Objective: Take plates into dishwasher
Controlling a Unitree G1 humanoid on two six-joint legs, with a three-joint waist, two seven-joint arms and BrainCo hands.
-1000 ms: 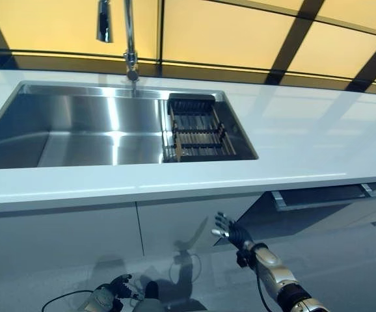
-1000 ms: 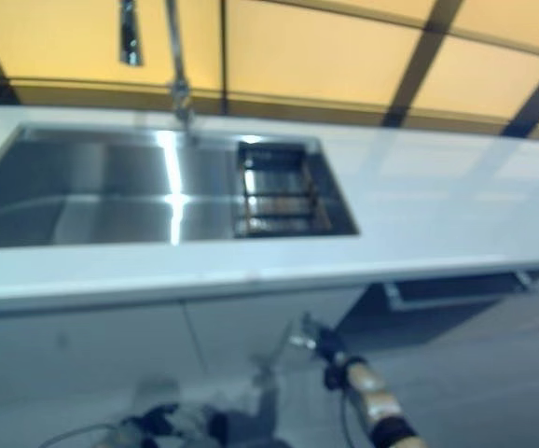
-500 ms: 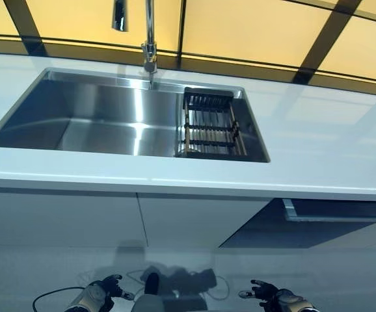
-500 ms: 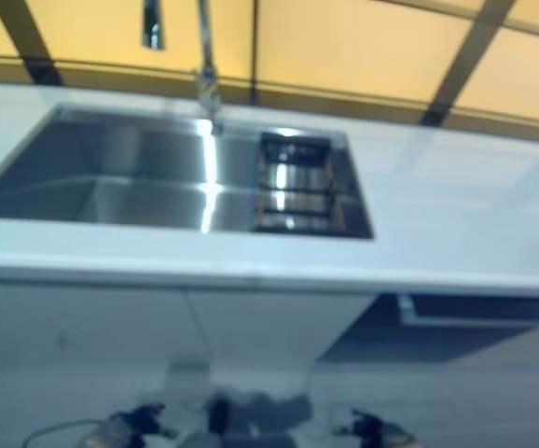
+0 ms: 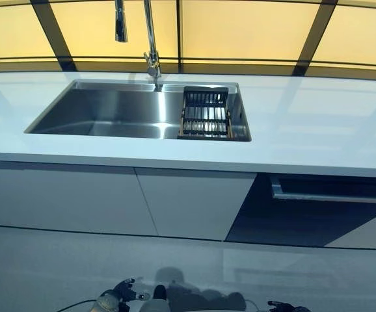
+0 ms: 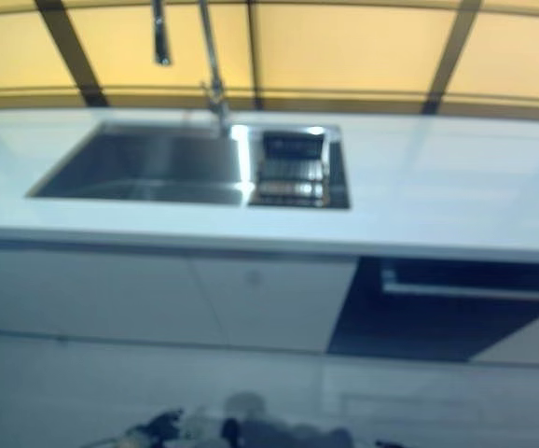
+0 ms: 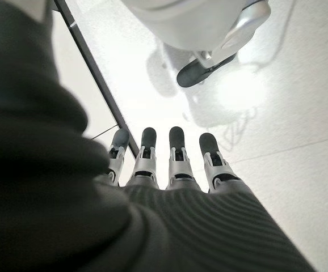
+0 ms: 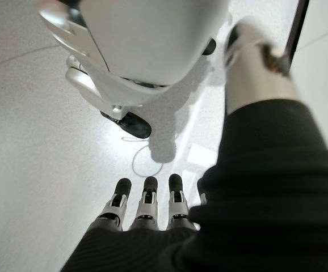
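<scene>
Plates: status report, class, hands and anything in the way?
Left hand and right hand open, hanging empty. No plates visible; rack in sink. Dishwasher unobstructed.

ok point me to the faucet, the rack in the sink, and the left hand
faucet [image 5: 151, 45]: left eye view, on its upright pipe.
rack [image 5: 205, 120]: left eye view, on its slats.
left hand [image 7: 175, 164]: left wrist view, on one straight finger.

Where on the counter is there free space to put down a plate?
The white countertop is bare right of the sink, above the dark dishwasher door, and also left of the sink. The sink's right end is taken by a dish rack; the faucet stands behind the basin.
</scene>
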